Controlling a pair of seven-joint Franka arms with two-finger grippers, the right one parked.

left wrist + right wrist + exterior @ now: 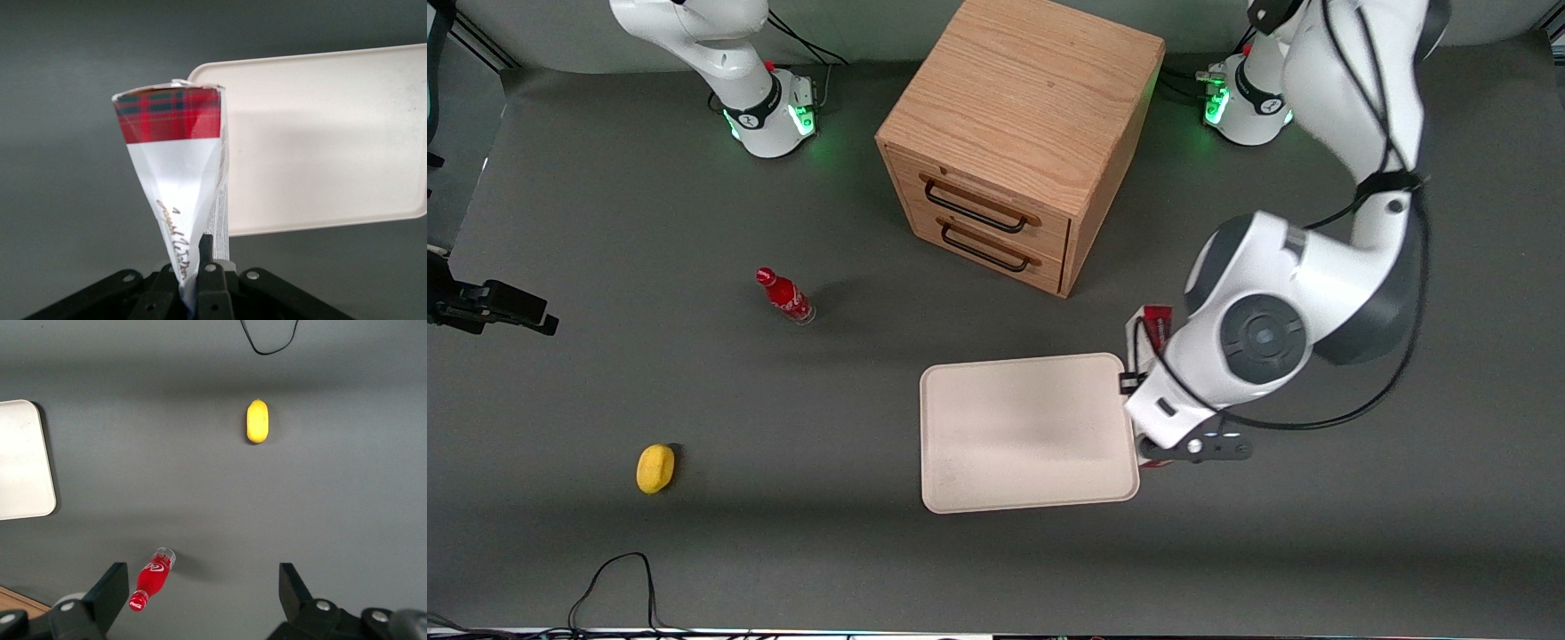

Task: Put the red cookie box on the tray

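Note:
The red cookie box [172, 150] is a red tartan and white carton, squeezed flat at the end where my left gripper [193, 270] is shut on it. In the front view only a red and white piece of the red cookie box [1152, 325] shows beside the arm's wrist, just off the tray's edge toward the working arm's end. My arm hides the fingers there. The cream-white tray [1023, 436] lies flat on the grey table with nothing on it. In the wrist view the tray [320, 133] sits beside the box's tartan end.
A wooden two-drawer cabinet [1014, 133] stands farther from the front camera than the tray. A small red bottle [785, 296] and a yellow object [655, 468] lie toward the parked arm's end. A black cable [614, 578] loops near the front edge.

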